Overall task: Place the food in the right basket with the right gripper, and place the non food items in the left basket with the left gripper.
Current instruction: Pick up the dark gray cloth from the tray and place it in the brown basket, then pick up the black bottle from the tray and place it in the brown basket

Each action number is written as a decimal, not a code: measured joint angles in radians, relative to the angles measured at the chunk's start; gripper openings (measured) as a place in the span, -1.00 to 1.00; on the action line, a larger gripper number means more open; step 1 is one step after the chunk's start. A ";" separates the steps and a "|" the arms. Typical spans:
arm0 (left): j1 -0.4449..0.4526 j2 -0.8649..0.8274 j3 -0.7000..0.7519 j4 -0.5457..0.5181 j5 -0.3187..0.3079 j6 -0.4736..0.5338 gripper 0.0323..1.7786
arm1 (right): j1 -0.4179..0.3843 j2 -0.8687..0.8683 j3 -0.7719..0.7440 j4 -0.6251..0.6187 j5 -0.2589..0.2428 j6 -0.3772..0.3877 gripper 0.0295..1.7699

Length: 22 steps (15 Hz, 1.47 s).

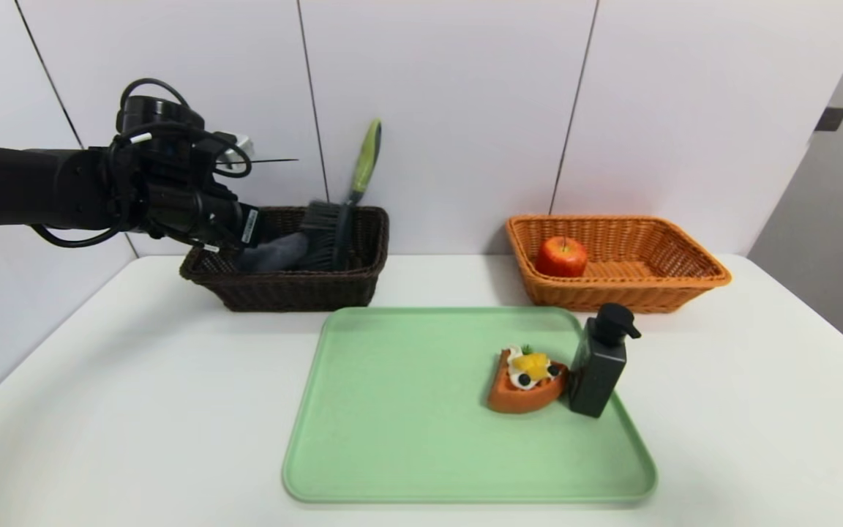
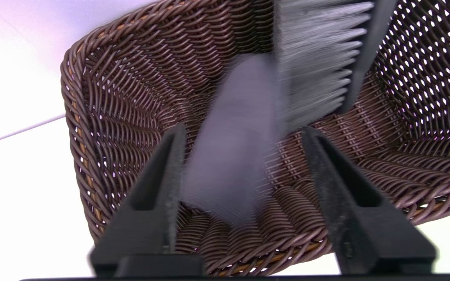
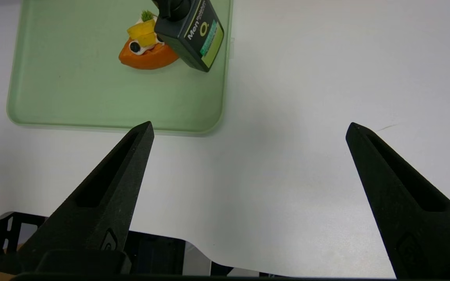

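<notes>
Your left gripper [image 2: 244, 171] hangs over the dark basket [image 1: 286, 285], upper left of the head view. Its jaws stand apart around the blurred cloth roll [image 2: 229, 144] without pinching it, the roll's long axis running between them towards the brush [image 1: 326, 238].

The left arm reaches out level from the left side, its left gripper [image 2: 244, 134] tilted slightly downward with its fingers [image 2: 170, 156] parted. The right gripper [image 3: 248, 128] hangs over the worktop's [image 3: 307, 97] near edge, fingers [image 3: 131, 156] spread wide.
</notes>
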<state>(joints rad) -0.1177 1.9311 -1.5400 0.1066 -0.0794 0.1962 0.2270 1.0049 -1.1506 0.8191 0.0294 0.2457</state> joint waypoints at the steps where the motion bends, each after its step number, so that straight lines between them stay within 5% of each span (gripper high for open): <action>1: 0.002 -0.002 0.000 0.000 -0.001 -0.001 0.29 | 0.000 0.000 0.000 0.000 0.000 0.000 0.92; 8: 0.020 -0.083 -0.003 0.017 -0.007 -0.011 0.66 | 0.000 -0.001 0.000 0.000 0.008 -0.002 0.92; 13: 0.020 -0.232 0.019 0.151 -0.054 -0.108 0.78 | 0.001 -0.002 -0.003 -0.001 0.011 -0.005 0.92; 19: -0.020 -0.383 0.175 0.164 -0.060 -0.121 0.86 | 0.010 -0.001 -0.001 -0.001 0.010 -0.002 0.92; 22: -0.094 -0.428 0.268 0.138 -0.119 -0.116 0.87 | 0.010 -0.002 0.001 -0.002 0.009 -0.002 0.92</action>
<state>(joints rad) -0.2121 1.5032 -1.2719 0.2443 -0.1985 0.0806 0.2374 1.0030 -1.1491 0.8172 0.0383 0.2438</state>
